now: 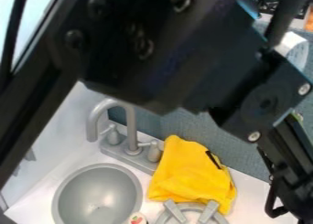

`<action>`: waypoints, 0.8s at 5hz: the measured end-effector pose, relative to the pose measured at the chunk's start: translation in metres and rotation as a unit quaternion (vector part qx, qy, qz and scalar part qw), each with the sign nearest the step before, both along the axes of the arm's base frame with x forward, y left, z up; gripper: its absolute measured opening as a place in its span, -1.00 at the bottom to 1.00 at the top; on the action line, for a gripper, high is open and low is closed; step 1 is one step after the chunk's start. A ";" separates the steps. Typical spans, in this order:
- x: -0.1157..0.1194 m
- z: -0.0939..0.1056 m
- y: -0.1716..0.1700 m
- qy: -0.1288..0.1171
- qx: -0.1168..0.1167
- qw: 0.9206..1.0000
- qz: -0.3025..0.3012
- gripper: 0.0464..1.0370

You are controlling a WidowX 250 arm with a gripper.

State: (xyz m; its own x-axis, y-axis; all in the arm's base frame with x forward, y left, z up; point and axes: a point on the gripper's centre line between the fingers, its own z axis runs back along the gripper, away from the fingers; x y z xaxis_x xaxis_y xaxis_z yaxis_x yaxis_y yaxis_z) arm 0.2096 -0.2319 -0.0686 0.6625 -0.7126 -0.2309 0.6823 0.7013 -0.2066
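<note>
Sink bowl (98, 196): grey and round, sunk in the white worktop (250, 187) at the near left.
Faucet (129, 127): just beyond the sink bowl, upright, its spout curving over to the left, a handle on either side; the right handle (154, 151) is just beside the cloth's left edge.
Small white object (138, 218): at the near edge of the view, between sink bowl and burner, with red and green marks; what it is I cannot tell.
Yellow cloth (191, 175): bunched on the worktop, right of the faucet. Its long axis runs from far left to near right, narrow at the far end and spreading toward the burner. A dark strip (213, 159) crosses its far right side.
Burner (174, 211): at the near side of the cloth, its grey prongs close against the near folds; I cannot tell whether they touch.
Black arm (183, 58): the only one, spanning the far part of the view from left to right.
Pincer (286, 196): at the right edge, its grip state impossible to tell.
Cloth from pincer: to the left and slightly farther, apart from it in the view, with white worktop showing between. The pincer's height above the worktop is unclear.
</note>
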 end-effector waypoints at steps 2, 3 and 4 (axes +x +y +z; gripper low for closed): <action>-0.004 -0.005 0.003 -0.002 -0.007 1.000 -0.005 -0.36; -0.005 -0.006 0.006 -0.004 -0.006 1.000 -0.003 -0.76; -0.001 0.017 0.010 -0.034 -0.005 0.999 0.002 -0.88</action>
State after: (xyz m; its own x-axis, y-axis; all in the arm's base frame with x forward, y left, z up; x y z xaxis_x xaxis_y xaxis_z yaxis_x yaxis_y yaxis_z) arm 0.2081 -0.2215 -0.0517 0.6796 -0.7118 -0.1777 0.6919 0.7023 -0.1673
